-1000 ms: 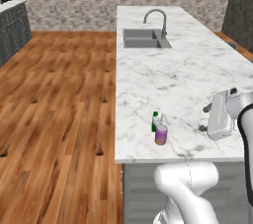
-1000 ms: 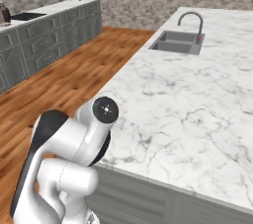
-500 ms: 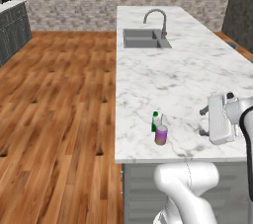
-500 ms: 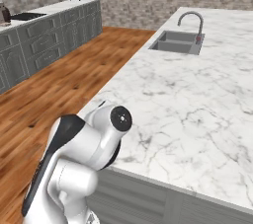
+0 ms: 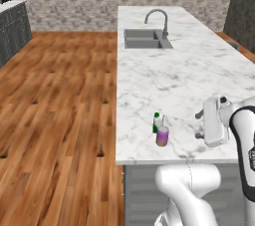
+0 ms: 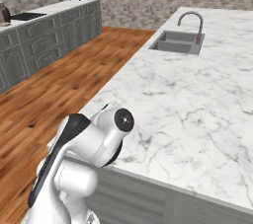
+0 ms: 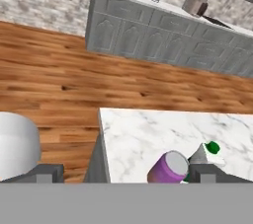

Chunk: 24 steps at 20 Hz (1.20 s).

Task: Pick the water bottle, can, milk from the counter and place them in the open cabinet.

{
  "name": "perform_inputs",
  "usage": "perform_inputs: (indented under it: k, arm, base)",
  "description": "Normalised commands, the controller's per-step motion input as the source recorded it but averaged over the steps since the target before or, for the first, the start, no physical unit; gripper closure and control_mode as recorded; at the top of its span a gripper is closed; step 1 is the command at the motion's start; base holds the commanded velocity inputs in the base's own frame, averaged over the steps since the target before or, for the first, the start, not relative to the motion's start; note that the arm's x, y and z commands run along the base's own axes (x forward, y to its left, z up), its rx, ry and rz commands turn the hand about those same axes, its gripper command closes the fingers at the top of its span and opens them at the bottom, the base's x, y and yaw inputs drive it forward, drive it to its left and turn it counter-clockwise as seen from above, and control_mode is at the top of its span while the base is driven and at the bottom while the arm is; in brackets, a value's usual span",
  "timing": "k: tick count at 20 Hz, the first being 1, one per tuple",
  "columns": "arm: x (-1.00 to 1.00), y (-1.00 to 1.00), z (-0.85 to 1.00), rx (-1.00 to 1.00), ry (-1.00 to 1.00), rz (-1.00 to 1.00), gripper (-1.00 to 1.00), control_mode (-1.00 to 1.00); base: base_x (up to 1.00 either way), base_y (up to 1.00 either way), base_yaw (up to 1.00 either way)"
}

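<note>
1. Left base view: the can (image 5: 162,136) and the milk (image 5: 157,122) stand close together near the front edge of the tabletop (image 5: 174,80), with the sink (image 5: 146,39) well apart at the far end. The claw (image 5: 200,124) hangs over the marble to the right of them, near but not touching; its jaws look apart and hold nothing. A dark tall form at the upper right edge may be the cabinet (image 5: 243,6), though too little shows to be sure. The water bottle cannot be picked out with confidence among the small items here.

2. Right base view: the arm's white elbow (image 6: 106,134) covers the near left corner of the tabletop (image 6: 197,99). The marble that shows carries only the sink (image 6: 179,42) with its tap.

3. Hand view: the can (image 7: 168,168) lies low in the picture beside a green-capped container, taken to be the milk (image 7: 211,149), both standing on the tabletop (image 7: 148,134). One dark fingertip (image 7: 207,172) sits just by them, the jaws open and empty.

4. Judgement: nothing seems delivered so far; the can and the milk at least wait on the marble, and all three placements appear to remain.
</note>
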Motion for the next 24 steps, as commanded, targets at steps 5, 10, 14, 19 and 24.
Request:
perform_inputs:
  k: [5,10,14,19,24]
  arm:
    - [0.34,0.0,-0.49,-0.01,0.0,0.0,-1.0,-1.0]
    - [0.34,0.0,-0.49,0.0,0.0,0.0,-1.0,-1.0]
    - [0.3,0.0,-0.28,0.0,0.0,0.0,-1.0,-1.0]
    - [0.35,0.0,-0.2,0.0,0.0,0.0,-1.0,-1.0]
    - [0.25,-0.01,-0.17,0.0,0.0,0.0,-1.0,-1.0]
  base:
    - [0.0,0.0,0.0]
    - [0.0,0.0,0.0]
    - [0.0,0.0,0.0]
    - [0.0,0.0,0.0]
    - [0.0,0.0,0.0]
